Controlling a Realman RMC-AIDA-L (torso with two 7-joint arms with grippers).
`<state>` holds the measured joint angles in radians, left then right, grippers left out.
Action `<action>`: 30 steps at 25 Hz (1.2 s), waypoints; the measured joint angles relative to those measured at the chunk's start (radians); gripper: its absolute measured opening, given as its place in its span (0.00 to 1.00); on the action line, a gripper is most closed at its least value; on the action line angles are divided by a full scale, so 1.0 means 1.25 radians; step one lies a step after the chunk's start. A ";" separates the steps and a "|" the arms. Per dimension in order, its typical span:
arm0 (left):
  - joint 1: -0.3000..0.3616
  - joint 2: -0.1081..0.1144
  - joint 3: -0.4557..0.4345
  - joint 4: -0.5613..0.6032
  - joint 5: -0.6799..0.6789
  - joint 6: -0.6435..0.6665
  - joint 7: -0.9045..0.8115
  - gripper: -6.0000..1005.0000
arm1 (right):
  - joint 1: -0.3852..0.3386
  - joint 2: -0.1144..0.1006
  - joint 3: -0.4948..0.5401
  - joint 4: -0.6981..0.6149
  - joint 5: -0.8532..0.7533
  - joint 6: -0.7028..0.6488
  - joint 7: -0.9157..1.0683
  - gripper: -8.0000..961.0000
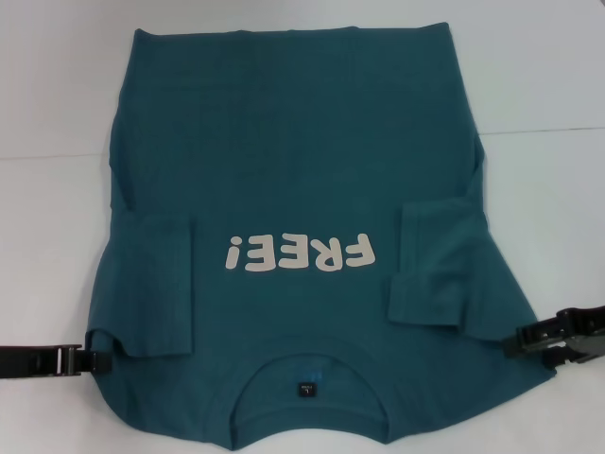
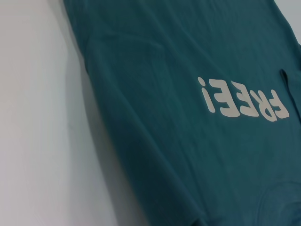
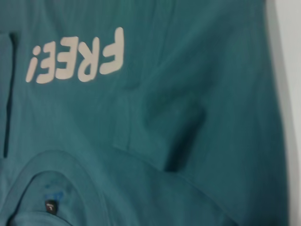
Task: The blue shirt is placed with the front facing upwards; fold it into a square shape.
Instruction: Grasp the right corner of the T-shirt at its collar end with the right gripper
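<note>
Covering most of the white table (image 1: 548, 85), the blue shirt (image 1: 302, 170) is laid flat with its front up, the collar nearest the robot and the hem at the far edge. Both short sleeves are seen already turned inward over the body, one on each side of the off-white "FREE!" print (image 1: 295, 253). The cloth is judged to be light, soft and limp: it will drape and wrinkle rather than keep a shape, and a fold carried by one corner alone would likely sag or twist. A hold is therefore best taken at the two shoulder edges, close beside the collar (image 1: 307, 378) with its small dark neck label (image 1: 307, 390), so that the near part can be lifted evenly and laid over toward the hem. The left end effector (image 1: 95, 359) is placed at the shirt's left shoulder edge, touching the fabric; it is closed on the cloth. The right end effector (image 1: 527, 339) is placed at the right shoulder edge, and it is open. In the wrist views only cloth and table are shown.
</note>
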<state>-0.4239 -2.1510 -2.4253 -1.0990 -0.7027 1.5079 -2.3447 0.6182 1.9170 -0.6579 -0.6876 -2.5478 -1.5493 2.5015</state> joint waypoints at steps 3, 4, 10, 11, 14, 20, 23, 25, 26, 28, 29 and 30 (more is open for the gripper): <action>-0.001 0.000 0.000 0.000 0.000 0.000 0.001 0.04 | 0.004 0.003 0.001 0.000 0.015 0.001 -0.001 0.89; -0.002 0.000 0.000 0.001 0.000 0.000 0.001 0.04 | 0.005 0.003 0.001 0.000 0.020 0.002 -0.002 0.89; -0.003 0.000 0.000 0.001 -0.001 0.000 0.001 0.04 | 0.017 0.009 -0.002 0.000 0.029 0.015 -0.005 0.89; -0.003 0.000 0.000 0.001 -0.001 0.000 0.001 0.04 | 0.017 0.009 -0.004 -0.002 0.028 0.015 -0.006 0.89; -0.003 0.000 0.000 0.001 -0.001 0.000 0.001 0.04 | 0.012 0.000 -0.005 -0.013 0.024 0.006 -0.007 0.89; -0.003 0.000 0.004 0.003 -0.001 0.000 0.001 0.04 | -0.009 -0.027 -0.005 -0.019 0.015 -0.010 -0.004 0.89; -0.003 -0.002 0.005 0.003 -0.001 0.000 0.001 0.04 | -0.017 -0.029 -0.005 -0.019 0.002 -0.010 -0.004 0.89; -0.003 -0.002 0.006 0.003 -0.001 0.000 0.001 0.04 | -0.018 -0.026 -0.005 -0.018 -0.004 -0.009 -0.006 0.89; -0.003 -0.002 0.006 0.003 -0.001 0.000 0.001 0.04 | -0.018 -0.023 -0.005 -0.017 -0.006 -0.008 -0.007 0.89; -0.003 -0.002 0.006 0.003 -0.001 0.000 0.001 0.04 | -0.018 -0.016 -0.006 -0.017 -0.007 -0.006 -0.008 0.89; -0.004 -0.002 0.006 0.003 -0.001 0.000 0.001 0.04 | -0.018 -0.014 -0.007 -0.017 -0.007 -0.005 -0.009 0.89; -0.004 -0.002 0.005 0.003 -0.001 0.000 0.001 0.04 | -0.017 -0.013 -0.009 -0.017 -0.007 -0.004 -0.009 0.89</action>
<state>-0.4284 -2.1536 -2.4185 -1.0951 -0.7040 1.5078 -2.3439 0.5963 1.9014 -0.6688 -0.7085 -2.5571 -1.5539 2.4901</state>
